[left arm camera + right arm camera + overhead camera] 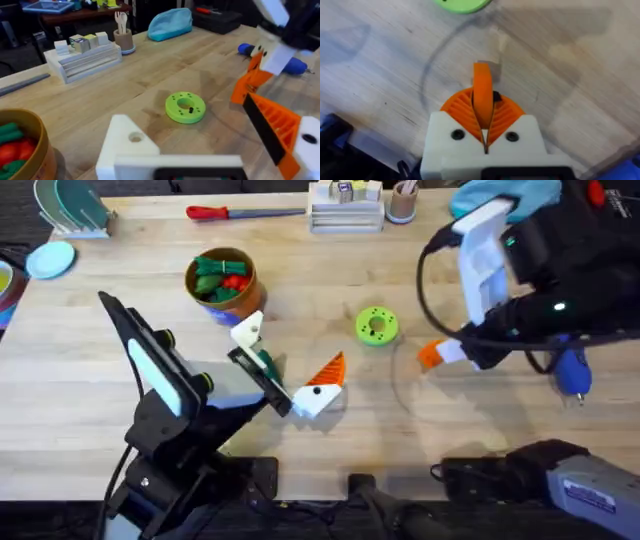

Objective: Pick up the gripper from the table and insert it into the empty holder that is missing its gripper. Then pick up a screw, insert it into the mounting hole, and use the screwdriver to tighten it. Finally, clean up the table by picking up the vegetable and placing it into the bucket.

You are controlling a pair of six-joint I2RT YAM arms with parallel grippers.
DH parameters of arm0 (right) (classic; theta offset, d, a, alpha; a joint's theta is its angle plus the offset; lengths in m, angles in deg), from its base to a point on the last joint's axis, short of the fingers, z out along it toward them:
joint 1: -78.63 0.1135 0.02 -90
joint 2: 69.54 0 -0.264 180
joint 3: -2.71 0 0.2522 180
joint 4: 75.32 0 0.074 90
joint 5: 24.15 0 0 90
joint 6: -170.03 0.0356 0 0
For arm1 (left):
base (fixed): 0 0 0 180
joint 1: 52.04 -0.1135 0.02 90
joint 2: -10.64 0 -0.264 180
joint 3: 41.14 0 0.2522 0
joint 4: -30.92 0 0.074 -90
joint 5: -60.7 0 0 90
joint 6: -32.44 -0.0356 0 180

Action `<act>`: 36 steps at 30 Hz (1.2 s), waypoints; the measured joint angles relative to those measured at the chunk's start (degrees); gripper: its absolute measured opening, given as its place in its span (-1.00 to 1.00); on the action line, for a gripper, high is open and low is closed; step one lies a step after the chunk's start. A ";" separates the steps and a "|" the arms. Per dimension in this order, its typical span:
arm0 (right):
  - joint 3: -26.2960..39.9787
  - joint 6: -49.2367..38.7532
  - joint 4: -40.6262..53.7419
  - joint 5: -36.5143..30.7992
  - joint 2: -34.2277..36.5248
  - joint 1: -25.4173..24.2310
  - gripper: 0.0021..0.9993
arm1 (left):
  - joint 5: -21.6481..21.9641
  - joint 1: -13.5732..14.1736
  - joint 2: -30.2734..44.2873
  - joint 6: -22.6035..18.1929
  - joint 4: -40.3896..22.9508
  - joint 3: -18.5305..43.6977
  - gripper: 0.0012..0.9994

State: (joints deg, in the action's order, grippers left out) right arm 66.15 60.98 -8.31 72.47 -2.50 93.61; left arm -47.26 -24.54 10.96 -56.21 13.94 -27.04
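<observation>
My right gripper (430,356) (483,107) is shut on the small orange gripper wedge (481,80), which stands edge-on between its ribbed pads just above the table. My left gripper (288,360) (200,145) hangs open near the table's middle. One of its fingers is the bare white holder (249,331) (127,142) with an open mounting hole, and the other carries an orange pad (272,125). A black screw (191,109) stands in the green disc (376,326) (185,106). The blue screwdriver (572,370) (295,64) lies under the right arm. The orange-yellow bucket (236,302) (42,150) holds green and red toy vegetables. A dark green bit (262,363) shows beside the left gripper; I cannot tell whether it is the vegetable.
A red-handled file (240,212), a white rack (345,210) (82,57) and a small cup (402,202) line the far edge. A blue pouch (170,22) lies at the far right. Bare wood stretches between the two grippers and along the left side.
</observation>
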 joint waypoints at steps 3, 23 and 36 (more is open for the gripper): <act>2.91 1.14 -0.38 0.73 -2.98 0.00 -0.98 | 0.00 0.00 -0.02 0.00 0.00 0.00 0.99; 5.02 48.88 -47.29 36.56 14.48 1.11 -0.99 | 0.00 0.00 0.00 0.00 0.00 0.00 0.99; 4.75 57.16 -54.62 58.22 29.06 11.23 -0.99 | 0.00 0.00 0.00 0.00 0.00 0.00 0.99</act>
State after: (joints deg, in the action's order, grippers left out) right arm 70.91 118.13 -62.92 130.68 26.56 104.84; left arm -47.26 -24.54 10.96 -56.21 13.94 -27.04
